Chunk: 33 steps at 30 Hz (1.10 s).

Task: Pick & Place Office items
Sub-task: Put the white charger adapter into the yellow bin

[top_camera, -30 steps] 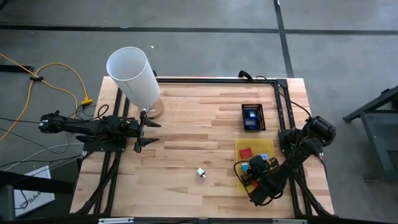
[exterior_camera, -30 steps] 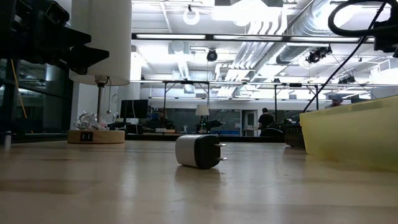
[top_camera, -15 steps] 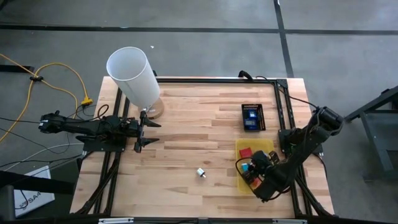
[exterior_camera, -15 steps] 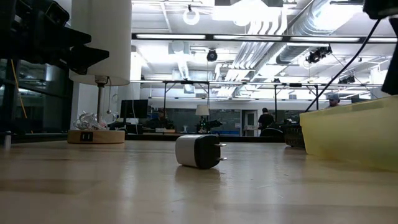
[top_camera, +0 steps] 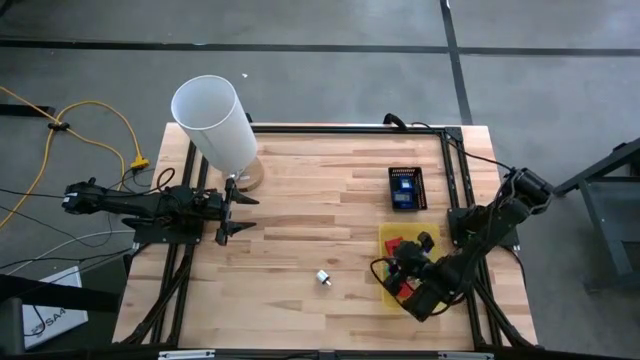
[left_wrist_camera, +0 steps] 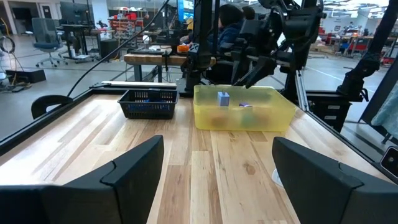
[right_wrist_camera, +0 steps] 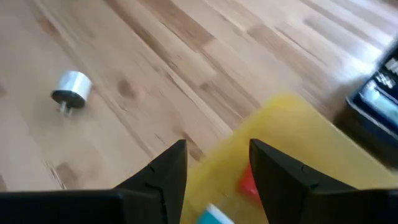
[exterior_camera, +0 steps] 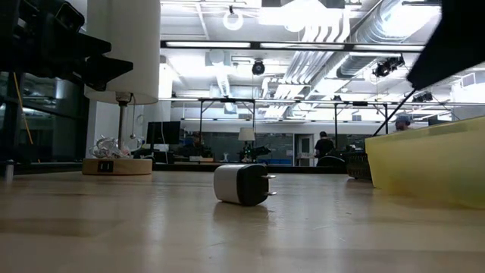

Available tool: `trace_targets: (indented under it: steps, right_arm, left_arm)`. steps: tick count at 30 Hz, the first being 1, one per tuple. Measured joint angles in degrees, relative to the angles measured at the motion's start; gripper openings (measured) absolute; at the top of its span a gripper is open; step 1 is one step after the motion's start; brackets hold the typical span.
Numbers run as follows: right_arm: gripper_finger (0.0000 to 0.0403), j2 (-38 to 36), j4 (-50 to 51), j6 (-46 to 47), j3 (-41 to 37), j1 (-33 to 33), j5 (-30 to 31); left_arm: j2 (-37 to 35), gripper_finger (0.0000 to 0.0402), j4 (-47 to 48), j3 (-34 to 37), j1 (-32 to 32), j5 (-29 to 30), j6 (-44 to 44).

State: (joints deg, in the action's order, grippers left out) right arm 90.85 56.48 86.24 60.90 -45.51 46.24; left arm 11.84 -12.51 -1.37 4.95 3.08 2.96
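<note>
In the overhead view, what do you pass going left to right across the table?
Left gripper, open, beside the white cylinder → small charger plug → black basket and yellow tray, roughly level in this direction, with the right gripper over the tray.

Wooden table (top_camera: pixel 320 210): white cylinder (top_camera: pixel 214 122) on round base at back-left corner, black basket (top_camera: pixel 406 187) toward right edge, yellow tray (top_camera: pixel 405 240) near front-right corner, small white charger (top_camera: pixel 323 278) near front edge.
</note>
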Motion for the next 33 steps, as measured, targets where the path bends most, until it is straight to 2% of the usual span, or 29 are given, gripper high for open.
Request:
trace_targets:
  steps: [8,15,20,26,33]
  right_arm:
    - [0.016,0.0,-19.4,-23.9,0.0,6.5,-0.5]
    - [0.016,0.0,-37.5,-41.8,0.0,12.8,-7.4]
    - [0.016,0.0,-45.9,-52.0,0.0,16.7,-11.4]
    - [0.016,0.0,-50.9,-60.5,0.0,19.3,-14.8]
    - [0.016,0.0,-52.1,-62.0,0.0,20.5,-16.7]
  left_arm:
    - [0.0,0.0293,0.0,0.0,0.0,0.0,0.0]
    - [0.0,0.0293,0.0,0.0,0.0,0.0,0.0]
    - [0.0,0.0293,0.0,0.0,0.0,0.0,0.0]
    - [0.0,0.0293,0.0,0.0,0.0,0.0,0.0]
    - [0.0,0.0293,0.0,0.0,0.0,0.0,0.0]
